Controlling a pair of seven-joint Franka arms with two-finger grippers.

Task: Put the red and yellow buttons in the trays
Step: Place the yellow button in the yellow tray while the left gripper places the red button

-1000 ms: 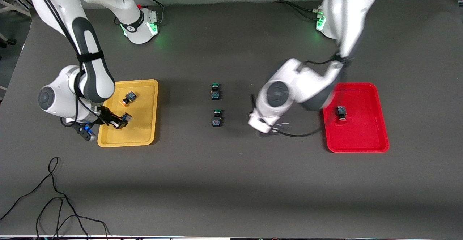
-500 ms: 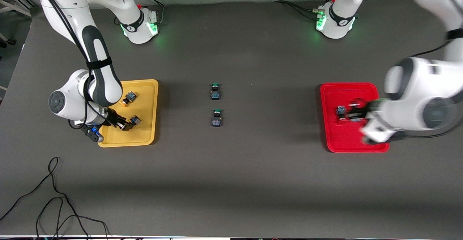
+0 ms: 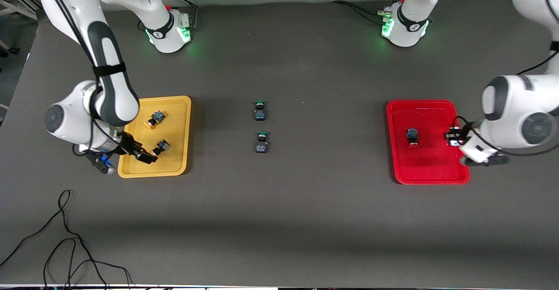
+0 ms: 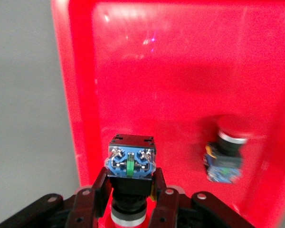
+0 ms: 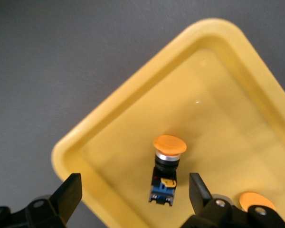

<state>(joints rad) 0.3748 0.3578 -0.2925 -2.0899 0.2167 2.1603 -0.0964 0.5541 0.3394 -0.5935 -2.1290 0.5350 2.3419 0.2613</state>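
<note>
- Here, our left gripper (image 4: 131, 192) hangs over the red tray (image 3: 436, 170), at the edge toward the left arm's end of the table, its fingers clamped on a red button (image 4: 131, 166) by the body, contact end outward.
- A second red button (image 3: 412, 136) already lies in the red tray, well apart from the held one, so we judge a collision unlikely; the likelier trouble is letting go too close to the rim — the button could tip over the rim onto the table.
- A drop from height is the other risk, since the rounded cap could make the button roll or bounce.
- Our right gripper (image 5: 135, 190) is well above the yellow tray (image 3: 181, 106), fingers spread wide and holding nothing, a yellow button (image 5: 165, 166) lying free below them on the tray floor.
- Another yellow button (image 3: 155, 119) lies in the same tray, farther from the front camera.
- If that gripper comes back down, a finger could nudge the freed button — so we would favour a continued rise.
- Two green buttons (image 3: 260, 110) rest on the table between the trays; they should stay where they are.
</note>
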